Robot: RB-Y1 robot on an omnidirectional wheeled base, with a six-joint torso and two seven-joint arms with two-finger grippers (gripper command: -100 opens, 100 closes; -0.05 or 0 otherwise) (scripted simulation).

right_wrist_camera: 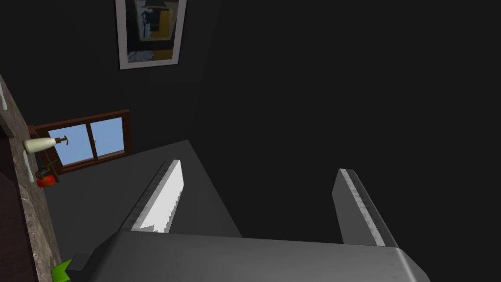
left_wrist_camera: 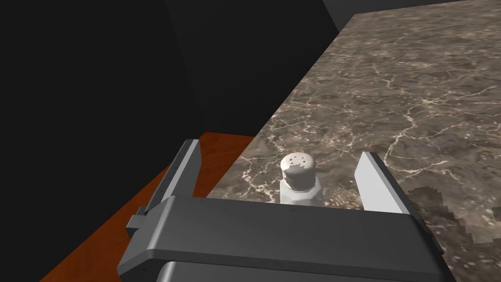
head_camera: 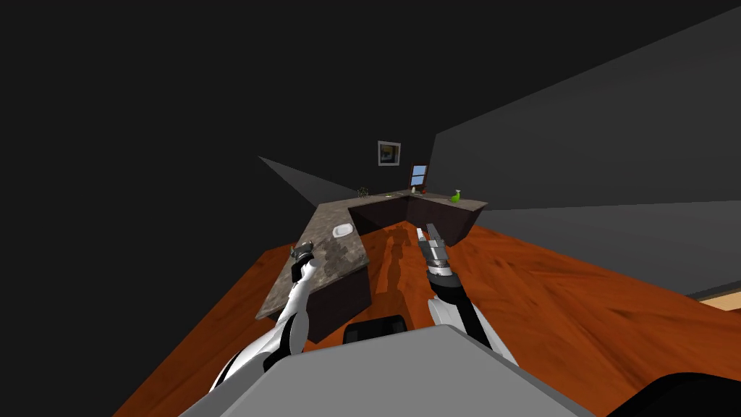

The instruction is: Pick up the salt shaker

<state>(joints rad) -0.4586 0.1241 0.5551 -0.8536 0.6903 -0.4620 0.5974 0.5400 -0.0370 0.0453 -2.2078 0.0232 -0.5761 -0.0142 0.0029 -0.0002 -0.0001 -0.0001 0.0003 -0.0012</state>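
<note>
A: Where is the small white salt shaker (left_wrist_camera: 299, 178) with the round, holed cap, seen from the left end effector (left_wrist_camera: 280, 152)?

B: It stands upright on the brown marbled stone table (left_wrist_camera: 391, 98), near the table's edge. It is between the two grey fingers (left_wrist_camera: 376, 181), deep in the gap and close to the dark body. The fingers are wide open, neither one touches it, and they hold nothing.

A: And its long axis?

B: Vertical, so one finger stands at each side. It is a little off the middle of the gap. I judge that closing comes next.

A: The right end effector (head_camera: 428, 235)?

B: It hangs over the red-brown wooden floor (head_camera: 564, 289), well apart from the shaker, open and empty. The left arm is clearly nearer.

A: Any writing?

B: I can read no label or brand.
</note>
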